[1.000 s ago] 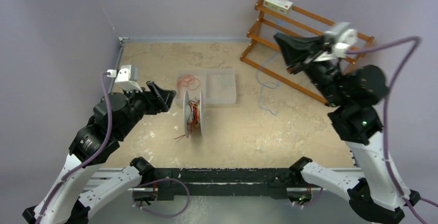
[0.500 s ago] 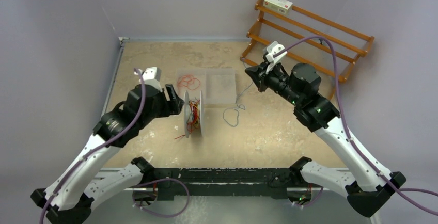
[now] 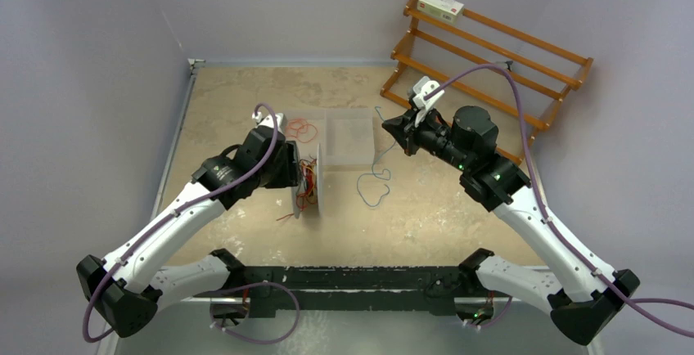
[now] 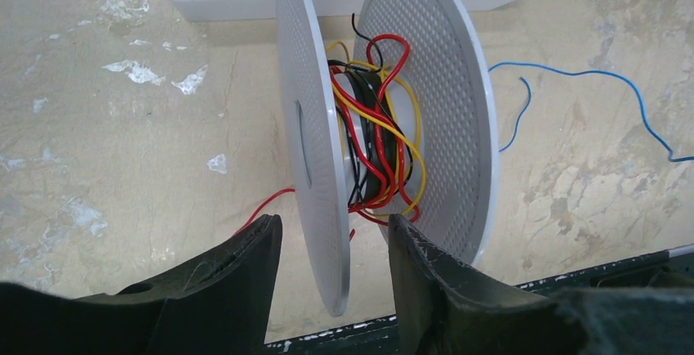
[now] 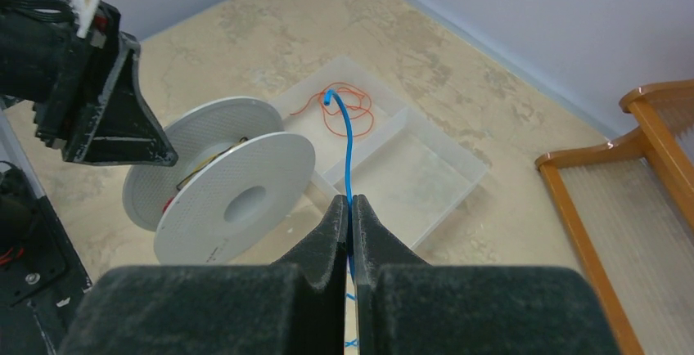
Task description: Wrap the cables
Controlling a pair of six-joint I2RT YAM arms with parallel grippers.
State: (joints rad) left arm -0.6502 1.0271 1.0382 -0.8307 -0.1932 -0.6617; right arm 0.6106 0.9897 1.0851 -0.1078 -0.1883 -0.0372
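Observation:
A white spool (image 3: 308,179) stands on edge mid-table, with red, yellow and black cables (image 4: 372,126) wound loosely on its hub. My left gripper (image 3: 293,167) is open, and its fingers straddle the near flange (image 4: 327,232) of the spool (image 4: 425,85) with a gap on each side. My right gripper (image 3: 391,124) hovers over the tray's right end, shut on the blue cable (image 5: 348,142). That cable's tail loops on the table (image 3: 372,183), and its free tip sticks up ahead of the jaws. A red-orange cable (image 3: 299,130) lies curled in the clear tray (image 3: 350,136).
A wooden rack (image 3: 483,52) stands at the back right with a small box (image 3: 440,5) on top. A loose red strand (image 3: 285,217) trails from the spool onto the table. Purple walls close in the left and back sides.
My left arm has reached right to the spool, and its jaws have narrowed around the flange. My right arm came down and left from the rack, dragging the blue cable toward the tray.

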